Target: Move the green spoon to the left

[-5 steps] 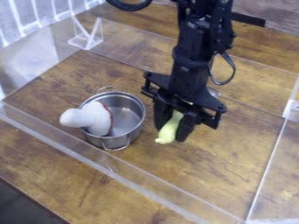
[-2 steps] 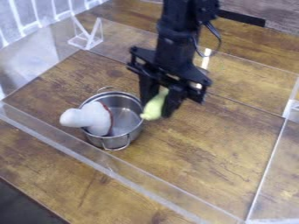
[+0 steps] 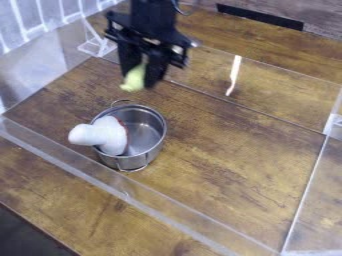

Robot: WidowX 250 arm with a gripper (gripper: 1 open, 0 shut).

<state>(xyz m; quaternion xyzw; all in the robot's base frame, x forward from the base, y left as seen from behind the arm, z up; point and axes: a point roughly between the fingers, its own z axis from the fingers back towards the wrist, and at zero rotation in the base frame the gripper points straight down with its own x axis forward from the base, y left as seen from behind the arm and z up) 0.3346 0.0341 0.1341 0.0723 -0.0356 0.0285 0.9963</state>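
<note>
Green spoon [image 3: 134, 78] hangs in my grip, clear of the table, its yellow-green handle pointing roughly down and a bit tilted, lower end free in the air. Its metal bowl is hidden up between my fingers, can't see it. Picture is motion-blurred here, so the edges of the spoon are soft.

My gripper [image 3: 142, 62] points down, fingers clamped on the upper part of the spoon, one finger either side of it. My dark arm runs up out of the top edge of the view.

The spoon sits over the far-left part of the wooden table [image 3: 241, 150], above and behind the metal pot [image 3: 139, 140], well apart from it, not touching. The pot stands upright on the wood, near the front-left. A white mushroom-shaped object [image 3: 96, 136] leans in the pot, stem sticking out over the pot's left rim, wider head down inside.

Clear plastic walls [image 3: 160, 195] ring the table; the front one runs diagonally just in front of the pot. A small clear stand [image 3: 96, 40] sits on the far-left edge, left of my gripper. A bright glare streak [image 3: 233, 76] shows on the wood to the right of the spoon. White railing [image 3: 16, 22] shows at the top-left corner.
</note>
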